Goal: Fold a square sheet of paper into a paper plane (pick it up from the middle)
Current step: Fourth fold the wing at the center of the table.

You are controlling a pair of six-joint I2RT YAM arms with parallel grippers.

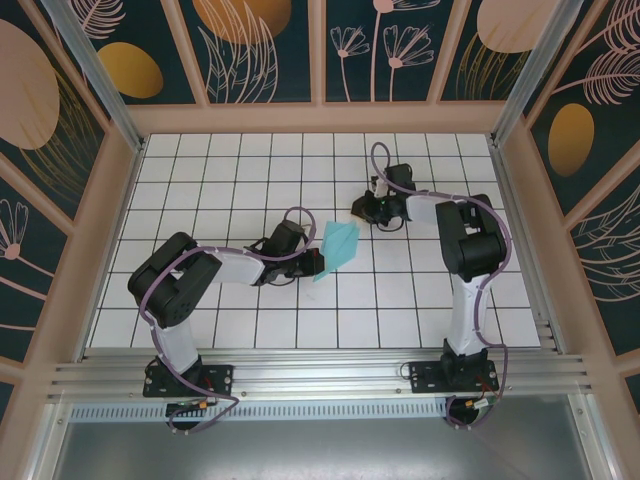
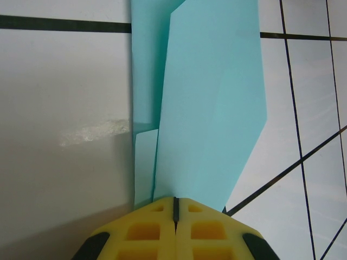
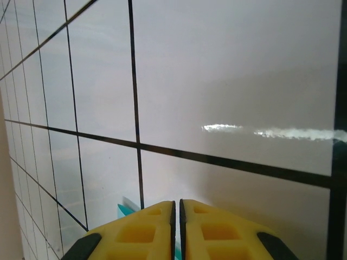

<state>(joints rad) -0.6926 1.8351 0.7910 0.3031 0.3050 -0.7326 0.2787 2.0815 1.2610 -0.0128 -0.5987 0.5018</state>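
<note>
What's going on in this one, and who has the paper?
The left tool is shut on one end of the folded teal paper, a partly folded, pointed shape near the middle of the white grid table. The right tool is shut and empty, a little beyond the paper and not touching it. The plane looks unfinished.

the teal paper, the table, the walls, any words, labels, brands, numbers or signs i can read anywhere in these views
No readable text in any view.
teal paper: plain, no print or marks.
table: white tiles with black grid lines only.
wall panels: leaf and flower patterns, no lettering.
arms: any label there is too small to make out.
</note>
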